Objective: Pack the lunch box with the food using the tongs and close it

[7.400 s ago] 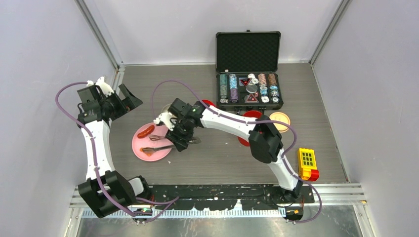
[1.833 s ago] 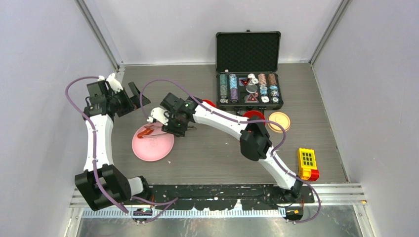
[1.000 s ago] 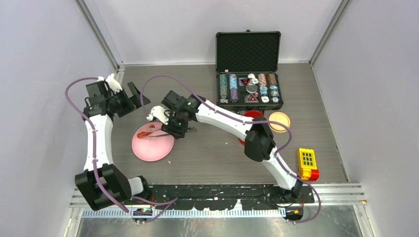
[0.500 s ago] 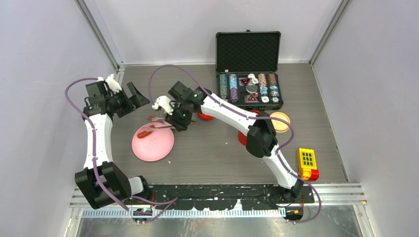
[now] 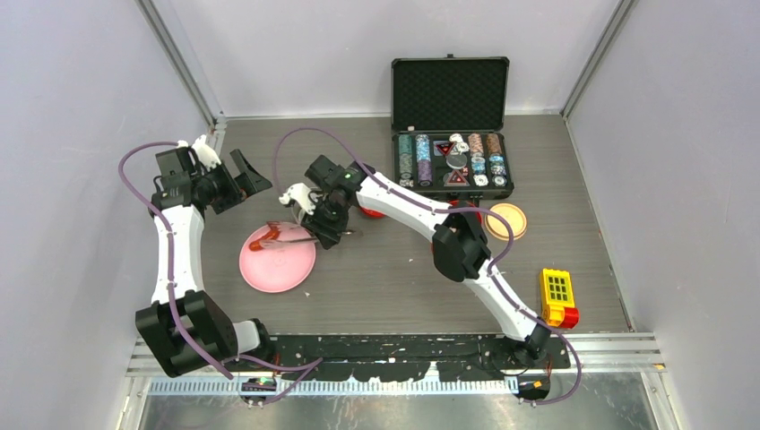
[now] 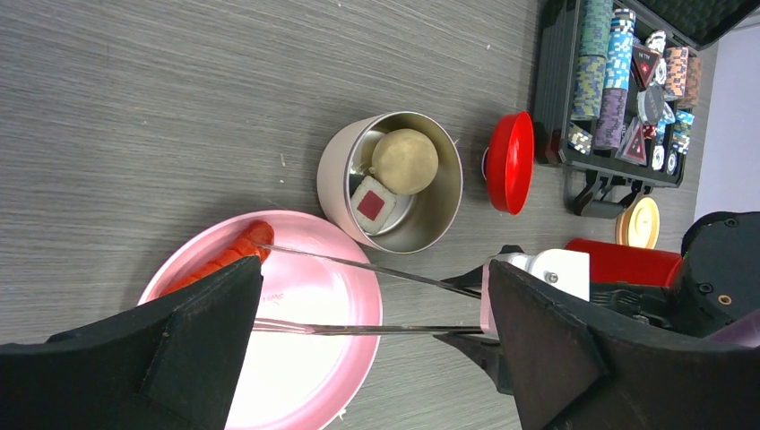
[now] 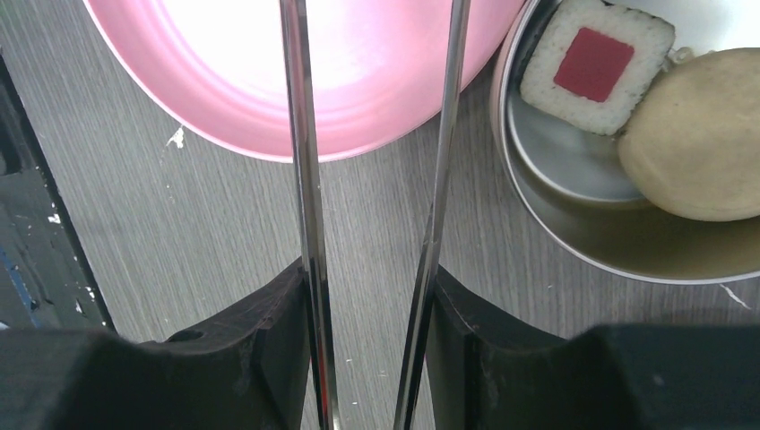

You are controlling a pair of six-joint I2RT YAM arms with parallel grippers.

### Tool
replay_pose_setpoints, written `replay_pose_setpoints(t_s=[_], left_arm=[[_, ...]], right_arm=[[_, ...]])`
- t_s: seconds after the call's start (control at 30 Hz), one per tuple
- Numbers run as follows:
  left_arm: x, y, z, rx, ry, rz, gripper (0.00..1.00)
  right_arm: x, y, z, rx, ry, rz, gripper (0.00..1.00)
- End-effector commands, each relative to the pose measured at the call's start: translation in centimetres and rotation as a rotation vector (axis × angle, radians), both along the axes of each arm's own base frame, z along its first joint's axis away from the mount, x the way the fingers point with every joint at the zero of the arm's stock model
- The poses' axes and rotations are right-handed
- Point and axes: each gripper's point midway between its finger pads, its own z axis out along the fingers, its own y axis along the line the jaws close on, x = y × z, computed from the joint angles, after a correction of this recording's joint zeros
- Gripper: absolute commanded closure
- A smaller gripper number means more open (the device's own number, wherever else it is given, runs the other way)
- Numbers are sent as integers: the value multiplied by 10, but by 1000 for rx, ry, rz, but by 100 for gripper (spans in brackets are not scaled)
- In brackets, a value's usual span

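My right gripper [image 5: 321,235] is shut on the tongs [image 5: 291,237], pressing their two slim arms [image 7: 300,179] from outside. The tongs reach left over the pink plate [image 5: 282,269]. Their tips are spread, and one tip touches the red sausage [image 6: 228,260] at the plate's far edge. The steel bowl [image 6: 430,215] stands beside the plate, holding a white cube with red centre [image 6: 369,202] and a pale lump [image 6: 405,161]. The red lid [image 6: 509,161], red canister [image 6: 618,260] and beige lid [image 5: 506,219] lie further right. My left gripper [image 5: 244,176] hovers open and empty, above and left of the plate.
An open black case of poker chips [image 5: 453,161] stands at the back right. A yellow and red block toy [image 5: 557,297] lies near the front right. The right arm's elbow [image 5: 457,251] covers most of the red canister from above. Walls close in both sides.
My right wrist has shifted slightly right and turned, and the tongs' arms have closed a little. The sausage stays at the plate's edge. The left arm has moved slightly right.
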Motion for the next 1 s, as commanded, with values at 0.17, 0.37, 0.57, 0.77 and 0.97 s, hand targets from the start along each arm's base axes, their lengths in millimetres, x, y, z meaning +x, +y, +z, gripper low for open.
replay_pose_setpoints(t_s=[0.17, 0.37, 0.57, 0.77, 0.97], left_arm=[[4, 2, 10, -1, -44, -4, 0], [4, 2, 9, -5, -43, -5, 0], [3, 1, 10, -5, -47, -8, 0], [4, 2, 10, -4, -50, -6, 0], [5, 2, 9, -8, -45, -7, 0]], right_arm=[[-20, 10, 32, 59, 60, 44, 52], [-38, 7, 47, 65, 66, 87, 54], [-42, 6, 66, 99, 24, 96, 55], [-9, 8, 85, 146, -168, 23, 55], [18, 8, 73, 94, -280, -12, 55]])
